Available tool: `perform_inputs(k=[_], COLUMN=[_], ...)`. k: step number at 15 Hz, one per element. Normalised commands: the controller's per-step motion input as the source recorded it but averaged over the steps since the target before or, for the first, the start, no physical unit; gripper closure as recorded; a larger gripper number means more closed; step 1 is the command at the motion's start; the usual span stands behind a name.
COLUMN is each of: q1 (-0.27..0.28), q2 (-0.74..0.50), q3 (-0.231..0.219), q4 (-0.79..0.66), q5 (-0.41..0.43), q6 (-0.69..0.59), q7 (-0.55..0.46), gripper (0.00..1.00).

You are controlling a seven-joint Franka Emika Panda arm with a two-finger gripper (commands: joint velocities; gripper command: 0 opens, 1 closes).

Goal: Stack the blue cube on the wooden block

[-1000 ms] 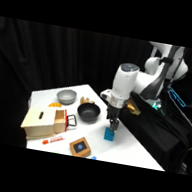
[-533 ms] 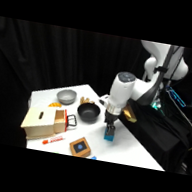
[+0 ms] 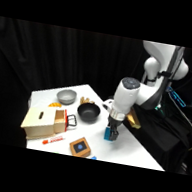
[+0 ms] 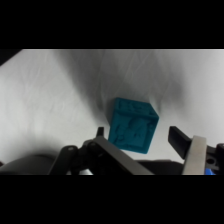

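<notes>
Since half a second ago the gripper (image 3: 110,133) has come lower and now sits right down at the blue cube (image 3: 109,134), close to the white table (image 3: 135,151); the rest of the layout has not shifted. In the wrist view the blue cube (image 4: 131,125) rests on the table between the two fingers (image 4: 181,141), which stand apart on either side of it with a gap showing on the right, so the jaws are spread and not clamped. The wooden block (image 3: 80,146), its dark blue patch facing up, lies well apart from the cube, near the table's front edge. The black bowl (image 3: 88,113) and the grey bowl (image 3: 66,97) sit further back; what they hold, if anything, cannot be told. The pale wooden box (image 3: 43,122) stands at the left, with a small red item (image 3: 52,140) just in front of it. The arm reaches from the upper right and its wrist points almost straight down over the cube.
</notes>
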Motion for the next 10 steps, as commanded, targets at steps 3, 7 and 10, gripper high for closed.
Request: perform_inputs(k=[3, 7, 10], q1=[0.1, 0.093, 0.14], q2=[0.03, 0.1, 0.1], q3=[-0.139, -0.127, -0.095], q4=[-0.11, -0.06, -0.04], q5=[0.035, 0.101, 0.193], q6=[0.3, 0.32, 0.28], q7=[0.12, 0.0, -0.1], gripper=[0.0, 0.0, 0.25])
